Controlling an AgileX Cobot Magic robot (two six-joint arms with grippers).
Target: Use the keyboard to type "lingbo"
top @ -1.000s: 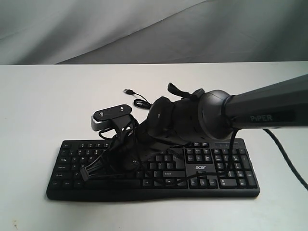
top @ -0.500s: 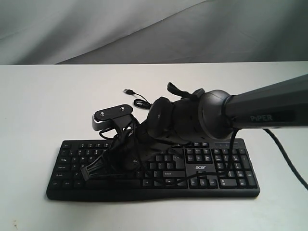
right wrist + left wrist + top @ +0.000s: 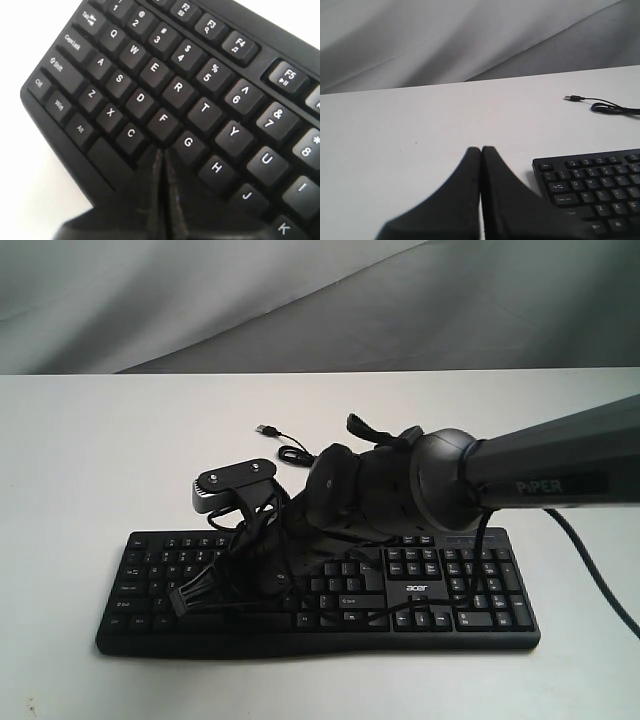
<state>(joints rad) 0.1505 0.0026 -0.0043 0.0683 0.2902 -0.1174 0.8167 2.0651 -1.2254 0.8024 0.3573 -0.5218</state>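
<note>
The black keyboard (image 3: 470,612) with its "acer" logo lies along the table's near side. My right arm reaches across it from the right. Its gripper (image 3: 250,575) is down over the letter keys, half hidden by cables and the wrist camera. In the right wrist view the right gripper (image 3: 161,151) is shut with nothing in it. Its tips sit on the keyboard (image 3: 150,75) just under the F and G keys, beside C. My left gripper (image 3: 481,148) is shut and empty, over bare table beside the keyboard's (image 3: 600,180) Esc corner.
The keyboard's thin USB cable (image 3: 268,430) lies coiled behind it, with the plug (image 3: 572,98) on the white table (image 3: 90,460). A grey cloth backdrop (image 3: 300,300) hangs behind. A black cable (image 3: 600,580) trails from the right arm.
</note>
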